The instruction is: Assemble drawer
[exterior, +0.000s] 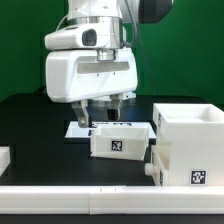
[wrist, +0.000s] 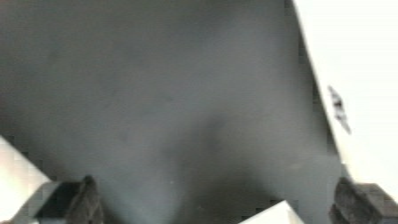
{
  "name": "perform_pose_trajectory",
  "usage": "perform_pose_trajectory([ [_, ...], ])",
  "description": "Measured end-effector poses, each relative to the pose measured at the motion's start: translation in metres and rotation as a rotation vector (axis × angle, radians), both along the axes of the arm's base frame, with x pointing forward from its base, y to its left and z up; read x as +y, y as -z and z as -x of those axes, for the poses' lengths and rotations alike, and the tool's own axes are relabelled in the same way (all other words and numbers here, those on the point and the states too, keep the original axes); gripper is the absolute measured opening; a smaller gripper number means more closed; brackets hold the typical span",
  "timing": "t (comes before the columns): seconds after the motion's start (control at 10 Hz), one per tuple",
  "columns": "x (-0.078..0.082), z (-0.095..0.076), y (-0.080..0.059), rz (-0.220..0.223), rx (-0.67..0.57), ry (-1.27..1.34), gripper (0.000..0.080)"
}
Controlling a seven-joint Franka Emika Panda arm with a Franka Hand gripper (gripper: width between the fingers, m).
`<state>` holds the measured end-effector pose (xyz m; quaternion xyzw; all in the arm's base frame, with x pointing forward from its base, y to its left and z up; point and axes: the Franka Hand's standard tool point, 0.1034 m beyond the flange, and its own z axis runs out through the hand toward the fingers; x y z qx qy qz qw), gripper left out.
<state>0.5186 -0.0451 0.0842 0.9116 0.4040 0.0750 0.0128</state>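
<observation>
**Jaws poised above a tray, nothing held**

The jaws (exterior: 103,103) hang in the middle of the exterior view, just above the back edge of a small white tray (exterior: 119,140). Their two dark fingers (exterior: 84,110) stand apart, and the wrist view shows dark bench and a white corner between the two fingertips (wrist: 68,203) at its lower corners, so the jaws are spread wide and grip nothing. Whether a finger already touches the tray's rear wall cannot be told from either view.

The tray sits at the frame's centre, its tagged front face turned toward the camera. Just behind it, partly hidden by the fingers, a flat white marker board (exterior: 78,129) lies on the bench (exterior: 30,125). To the lower right stands the large cube-shaped shell (exterior: 186,145), open at the top, a tag on its lower front and a small round knob on its left side; tray and shell are near each other, almost touching. A further white piece (exterior: 4,157) shows at the left edge, cut off by the frame, and a long white bar (exterior: 90,205) runs along the bottom.

The step in hand appears to be picking up this tray for insertion into the shell. The next move likely calls for a short descent so the fingers straddle one tray wall, then a firm closing before lifting and turning it toward the shell's opening.
</observation>
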Motion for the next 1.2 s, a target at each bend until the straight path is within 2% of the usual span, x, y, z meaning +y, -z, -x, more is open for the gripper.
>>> perform_pose_trajectory([
  [0.1, 0.001, 0.006, -0.004, 0.004, 0.000, -0.017, 0.0649],
  [0.2, -0.012, 0.002, -0.001, 0.020, -0.003, -0.152, 0.0649],
  [0.5, -0.014, 0.001, 0.002, 0.015, -0.001, -0.103, 0.0649],
  [0.6, -0.015, 0.004, 0.003, 0.009, -0.039, -0.001, 0.0649],
  [0.7, -0.016, 0.018, 0.006, -0.010, -0.036, 0.121, 0.0649],
  [0.8, -0.008, 0.026, 0.009, -0.030, -0.032, 0.239, 0.0649],
  [0.9, 0.012, 0.029, 0.012, -0.054, -0.022, 0.350, 0.0649],
  [1.0, 0.023, 0.028, 0.012, -0.054, -0.025, 0.327, 0.0649],
  [1.1, 0.016, 0.026, 0.012, -0.048, -0.039, 0.306, 0.0649],
  [1.2, 0.014, 0.027, 0.013, -0.049, -0.036, 0.319, 0.0649],
])
